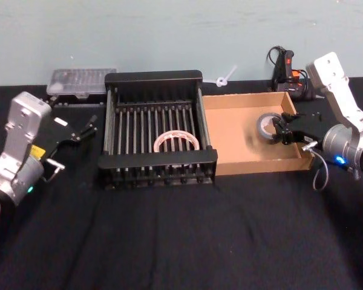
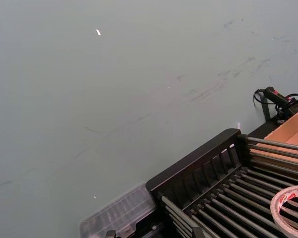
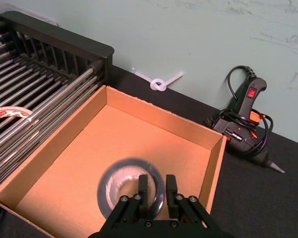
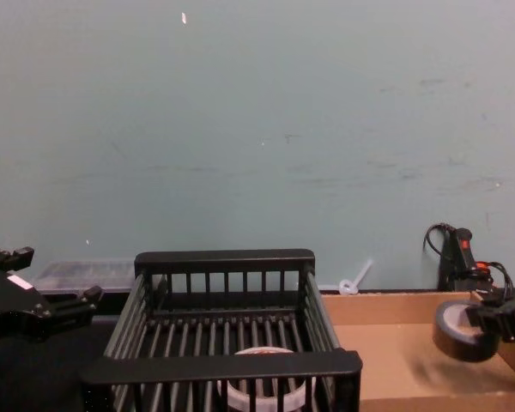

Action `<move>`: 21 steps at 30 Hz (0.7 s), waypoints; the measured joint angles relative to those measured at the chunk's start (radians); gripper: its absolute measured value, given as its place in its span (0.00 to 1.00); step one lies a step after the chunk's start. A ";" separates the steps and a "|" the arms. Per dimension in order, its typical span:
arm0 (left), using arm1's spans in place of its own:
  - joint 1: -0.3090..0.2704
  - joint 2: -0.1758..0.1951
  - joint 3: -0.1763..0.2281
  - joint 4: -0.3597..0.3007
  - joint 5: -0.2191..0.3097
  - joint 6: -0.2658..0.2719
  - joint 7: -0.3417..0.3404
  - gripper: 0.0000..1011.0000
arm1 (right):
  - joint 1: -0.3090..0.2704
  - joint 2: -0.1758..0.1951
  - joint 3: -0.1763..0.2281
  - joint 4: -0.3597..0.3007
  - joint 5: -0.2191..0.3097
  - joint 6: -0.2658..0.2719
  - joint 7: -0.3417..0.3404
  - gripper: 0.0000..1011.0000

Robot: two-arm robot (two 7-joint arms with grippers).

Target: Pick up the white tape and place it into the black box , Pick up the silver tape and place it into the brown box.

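Black-clothed table (image 1: pixel 169 241): black box (image 1: pixel 160 166), brown box (image 1: pixel 242 160)

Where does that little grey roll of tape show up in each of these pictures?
Head view: the silver tape is at right, held over the brown box by the right gripper.
Left wrist view: not in it.
Right wrist view: low centre, the fingers clamped on its rim.
Chest view: far right, held clear of the box floor.
Shared landmark: the black box.

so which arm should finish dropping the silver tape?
Right. Its end effector grips the silver tape above the brown box; the left end effector sits beyond the black box.
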 joint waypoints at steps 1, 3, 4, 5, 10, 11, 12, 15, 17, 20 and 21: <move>0.000 0.000 0.000 0.000 0.000 0.000 0.000 0.99 | 0.000 0.000 0.000 0.000 0.000 0.000 0.000 0.22; 0.000 0.000 0.000 0.000 0.000 0.000 0.000 0.99 | 0.000 0.000 0.000 -0.001 0.001 0.000 0.000 0.27; 0.000 0.000 0.000 0.000 0.000 0.000 0.000 0.99 | 0.000 0.001 0.000 -0.001 0.001 0.000 0.000 0.31; 0.000 0.000 0.000 0.000 0.000 0.000 0.000 0.99 | -0.001 0.001 -0.001 -0.001 0.001 0.000 0.000 0.35; 0.000 0.000 0.000 0.000 0.000 0.000 0.000 0.99 | -0.001 0.001 -0.001 -0.002 0.002 0.001 0.001 0.49; 0.000 0.000 0.000 0.000 0.000 0.000 0.000 0.99 | -0.001 0.001 -0.001 -0.002 0.002 0.001 0.001 0.50; 0.000 0.000 0.000 0.000 0.000 0.000 0.000 0.99 | -0.001 0.001 -0.001 -0.002 0.002 0.001 0.001 0.56; 0.000 0.000 0.000 0.000 0.000 0.000 0.000 0.99 | -0.001 0.002 -0.001 -0.003 0.003 0.001 0.001 0.67; 0.000 0.000 0.000 0.000 0.000 0.000 0.000 0.99 | -0.002 0.002 -0.001 -0.003 0.003 0.001 0.001 0.70; 0.000 0.000 0.000 0.000 0.000 0.000 0.000 0.99 | -0.002 0.002 -0.001 -0.003 0.003 0.001 0.001 0.80; 0.000 0.000 0.000 0.000 0.000 0.000 0.000 0.99 | -0.002 0.002 -0.001 -0.003 0.003 0.001 0.001 0.82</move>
